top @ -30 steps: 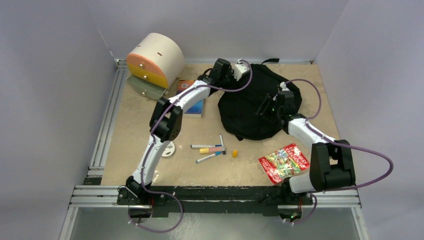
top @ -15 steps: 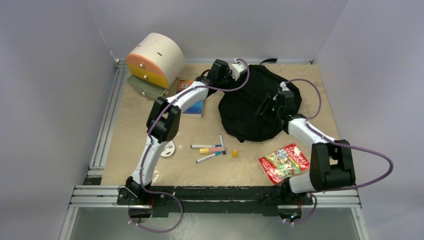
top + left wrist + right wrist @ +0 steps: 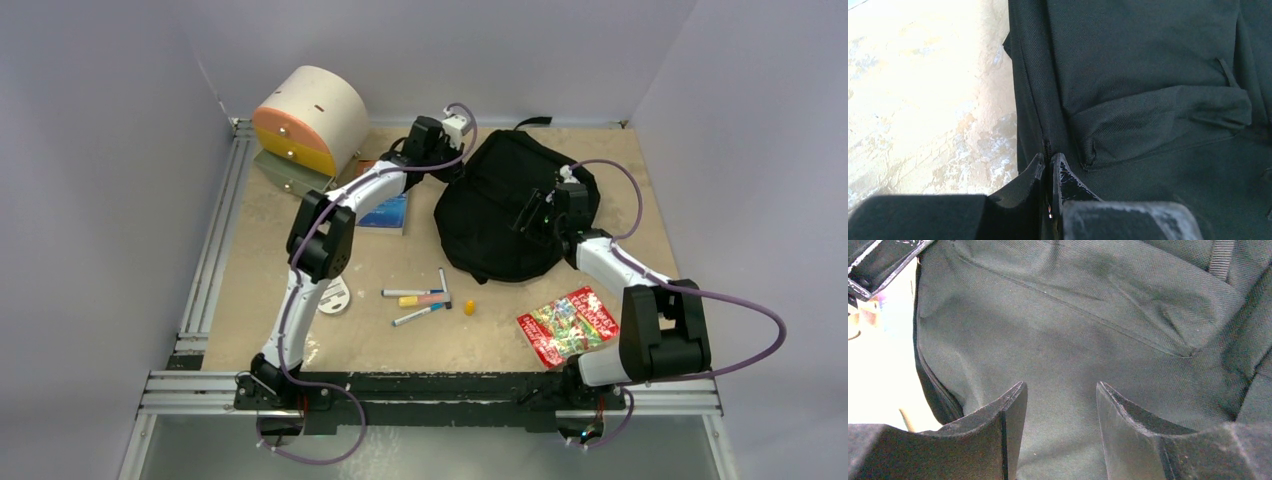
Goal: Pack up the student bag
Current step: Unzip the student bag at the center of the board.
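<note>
Left claw: shut tight, its 2 fingertips pinched on the zipper seam at the left edge of the student bag.
Right claw: about half open above the bag's front panel; nothing is between the fingers, and only fabric lies below them.
Student bag: lies flat on the table, in the upper middle of the top view.
In the way: a blue book lies under the left forearm, just beside the bag's left edge.
Drawer box: upper left, a cream drum with an orange face. Its lowest green drawer is pulled out, and I cannot tell what is in it.
Loose things: a cluster of markers and a yellow piece lie below the bag. A red printed packet is at lower right, and a white disc is beside the left arm.
Bag heading: the carry loop points toward the upper edge. The outline is nearly round, so I cannot tell the long axis.
</note>
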`<action>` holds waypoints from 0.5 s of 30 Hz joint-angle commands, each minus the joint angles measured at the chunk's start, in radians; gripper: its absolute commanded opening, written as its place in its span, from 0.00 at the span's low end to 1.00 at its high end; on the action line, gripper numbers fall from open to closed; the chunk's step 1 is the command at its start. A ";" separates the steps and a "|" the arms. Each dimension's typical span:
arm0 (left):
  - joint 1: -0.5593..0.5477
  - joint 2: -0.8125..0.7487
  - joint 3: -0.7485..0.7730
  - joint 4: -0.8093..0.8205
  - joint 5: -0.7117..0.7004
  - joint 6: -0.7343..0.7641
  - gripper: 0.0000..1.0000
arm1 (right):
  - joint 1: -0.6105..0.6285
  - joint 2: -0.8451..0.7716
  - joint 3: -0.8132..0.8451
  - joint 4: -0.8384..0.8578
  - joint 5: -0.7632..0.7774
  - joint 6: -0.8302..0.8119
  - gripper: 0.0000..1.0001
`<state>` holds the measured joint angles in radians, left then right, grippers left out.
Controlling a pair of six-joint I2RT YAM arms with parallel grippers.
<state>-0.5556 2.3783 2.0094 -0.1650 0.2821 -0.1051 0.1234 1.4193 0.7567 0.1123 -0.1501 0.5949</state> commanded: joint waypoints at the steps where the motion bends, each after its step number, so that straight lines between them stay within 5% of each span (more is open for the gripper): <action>1: 0.032 -0.070 -0.006 0.071 0.030 -0.103 0.03 | 0.000 -0.020 -0.007 0.032 -0.013 0.005 0.55; 9: 0.039 -0.065 -0.006 0.071 0.067 -0.107 0.19 | -0.001 -0.017 -0.005 0.031 -0.012 0.004 0.55; 15: 0.045 -0.065 -0.005 0.074 0.080 -0.113 0.16 | -0.001 -0.017 -0.002 0.030 -0.014 0.003 0.55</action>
<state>-0.5217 2.3783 2.0003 -0.1383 0.3325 -0.2005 0.1234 1.4193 0.7567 0.1135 -0.1501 0.5949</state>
